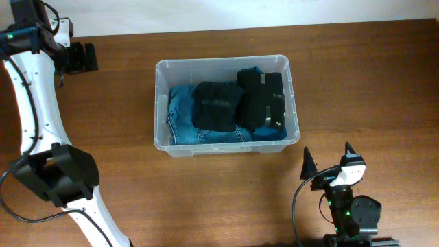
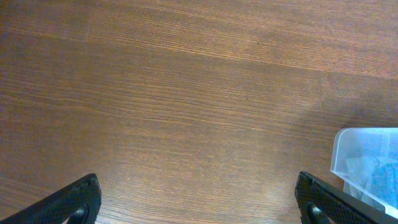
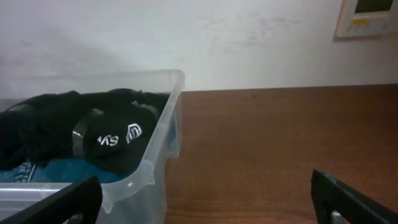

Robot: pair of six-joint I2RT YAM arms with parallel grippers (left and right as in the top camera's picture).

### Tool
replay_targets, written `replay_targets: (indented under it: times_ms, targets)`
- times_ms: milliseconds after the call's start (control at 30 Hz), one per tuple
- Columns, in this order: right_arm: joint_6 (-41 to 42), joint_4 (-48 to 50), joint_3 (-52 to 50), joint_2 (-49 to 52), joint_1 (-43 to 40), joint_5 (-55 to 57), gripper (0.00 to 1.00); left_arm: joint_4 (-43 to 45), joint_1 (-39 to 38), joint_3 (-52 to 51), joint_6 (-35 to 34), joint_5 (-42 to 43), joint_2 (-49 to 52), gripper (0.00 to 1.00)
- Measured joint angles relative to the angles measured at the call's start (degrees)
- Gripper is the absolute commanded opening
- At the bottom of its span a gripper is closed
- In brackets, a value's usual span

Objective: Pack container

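Observation:
The clear plastic container (image 1: 159,103) sits mid-table, holding folded blue jeans (image 1: 180,113) and black garments (image 1: 218,104), one with white lettering (image 3: 118,138). Its corner shows in the left wrist view (image 2: 367,155) and its rim in the right wrist view (image 3: 163,134). My left gripper (image 1: 88,57) is open and empty over bare table at the far left, well away from the container. My right gripper (image 1: 328,158) is open and empty near the front edge, right of the container's front right corner.
The wooden table (image 1: 357,82) spreads on all sides of the container. A white wall (image 3: 217,43) stands behind the table with a small wall panel (image 3: 367,17) at the upper right. The right arm's base (image 1: 351,213) sits at the front edge.

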Motion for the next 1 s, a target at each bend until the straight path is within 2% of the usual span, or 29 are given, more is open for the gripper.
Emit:
replay_targets:
  times_ms: [1000]
  targets:
    - [0.02, 0.0, 0.0, 0.0, 0.0, 0.0, 0.98, -1.2, 0.0, 0.0, 0.0, 0.13, -0.02, 0.99]
